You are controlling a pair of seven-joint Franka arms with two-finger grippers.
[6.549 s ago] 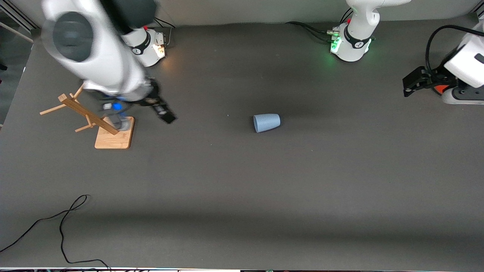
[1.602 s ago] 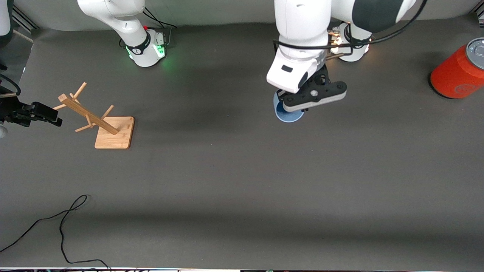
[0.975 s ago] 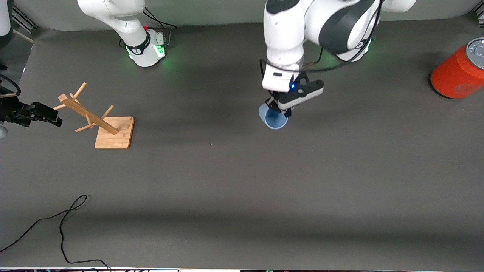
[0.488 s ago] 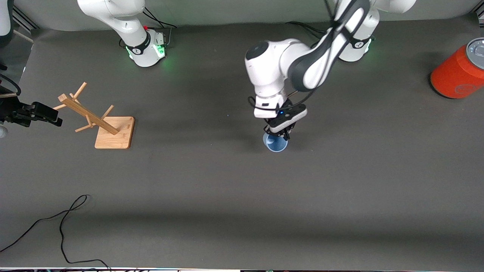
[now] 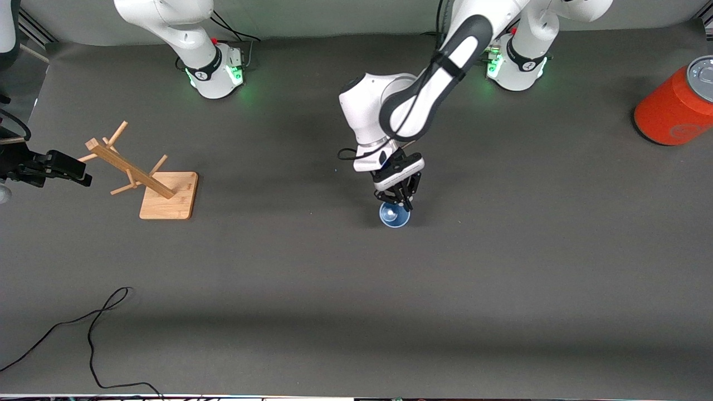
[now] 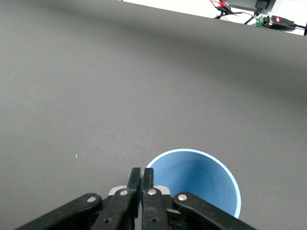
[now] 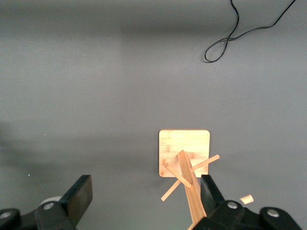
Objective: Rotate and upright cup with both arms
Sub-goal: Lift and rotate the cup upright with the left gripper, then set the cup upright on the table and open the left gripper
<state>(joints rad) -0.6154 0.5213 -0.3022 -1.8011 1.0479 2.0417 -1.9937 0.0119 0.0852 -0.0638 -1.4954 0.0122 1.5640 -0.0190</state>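
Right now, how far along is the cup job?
Nearly done: the cup is mouth up, being lowered mid-table. In hand: the left gripper is shut on its rim, one finger inside. Left: set the cup down, let go and pull away. The right gripper waits open above the wooden rack.

Left arm: reaches from its base toward the table's middle, elbow bent, wrist pointing down.
Left gripper [image 5: 396,201]: low over the table, fingers [image 6: 135,184] pinched together on the cup [image 5: 394,215] rim.
Right arm: waits, raised at its own end of the table.
Right gripper [image 7: 144,194]: held high, facing down, fingers spread wide, holding nothing.
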